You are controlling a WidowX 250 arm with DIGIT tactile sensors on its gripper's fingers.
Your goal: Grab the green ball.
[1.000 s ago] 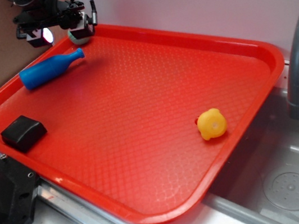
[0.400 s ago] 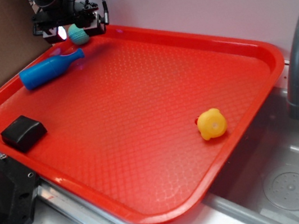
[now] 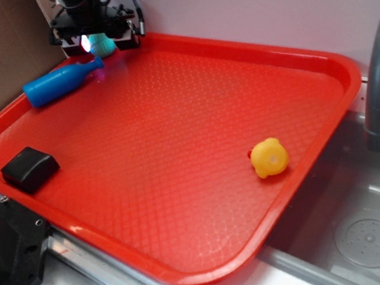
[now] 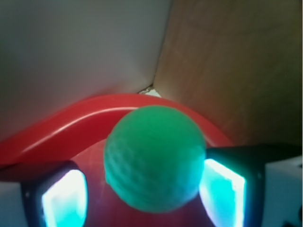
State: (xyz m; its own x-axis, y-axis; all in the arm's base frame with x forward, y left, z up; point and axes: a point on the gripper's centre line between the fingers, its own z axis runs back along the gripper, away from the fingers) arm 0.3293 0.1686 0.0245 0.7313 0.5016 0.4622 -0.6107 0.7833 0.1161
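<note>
Green ball (image 4: 155,158), small and round with a dimpled, ribbed matte surface, sitting between the two pads of the pincer (image 3: 98,43) at the far corner of the red tray (image 3: 322,64), just beyond the neck of the blue bottle-shaped toy (image 3: 61,81). In the wrist view the right pad (image 4: 222,191) touches the ball's side, while a narrow gap seems to remain at the left pad (image 4: 64,198); the pincer is open, not clamped on the ball. The ball is judged light and somewhat soft, its textured skin offering fair grip; being round, it could roll or squirt out if pinched off-centre, so hold is best taken across its widest middle. Yellow duck (image 3: 270,157) and black block (image 3: 29,168) lie well apart from the ball
</note>
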